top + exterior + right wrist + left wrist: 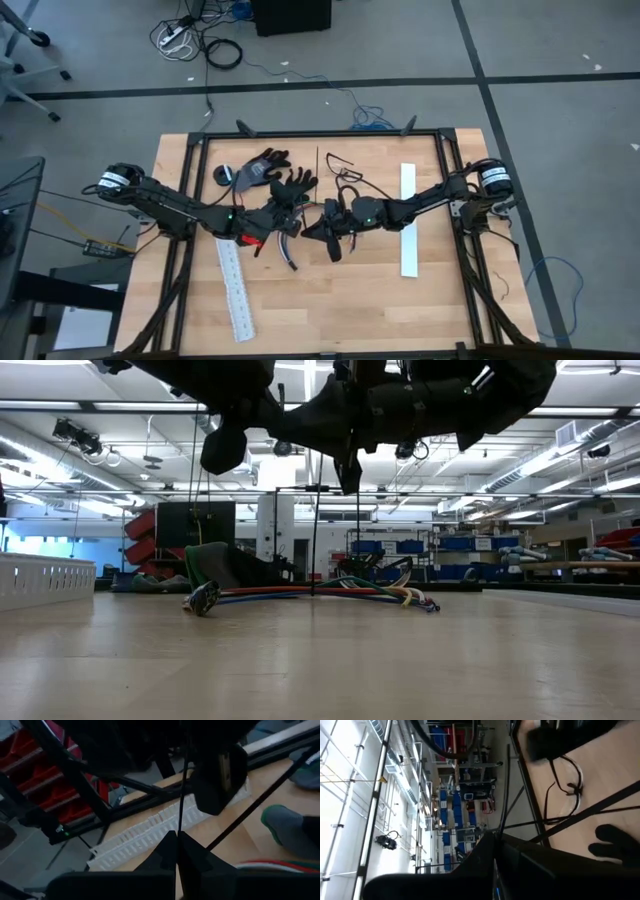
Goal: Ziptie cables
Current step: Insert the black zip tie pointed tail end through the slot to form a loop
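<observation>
Black zip tie pinched between both clenched grippers, left gripper and right gripper, above the cables. Best lowered steadily, kept taut, looping round the bundle.

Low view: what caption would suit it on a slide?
Coloured cables lie on the wooden table while two dark arms hang above them.

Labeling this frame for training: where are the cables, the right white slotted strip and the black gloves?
cables (320, 594): low view, middle of the bundle lying on the table.
right white slotted strip (408, 225): high view, middle of its length.
black gloves (272, 175): high view, palm area.
</observation>
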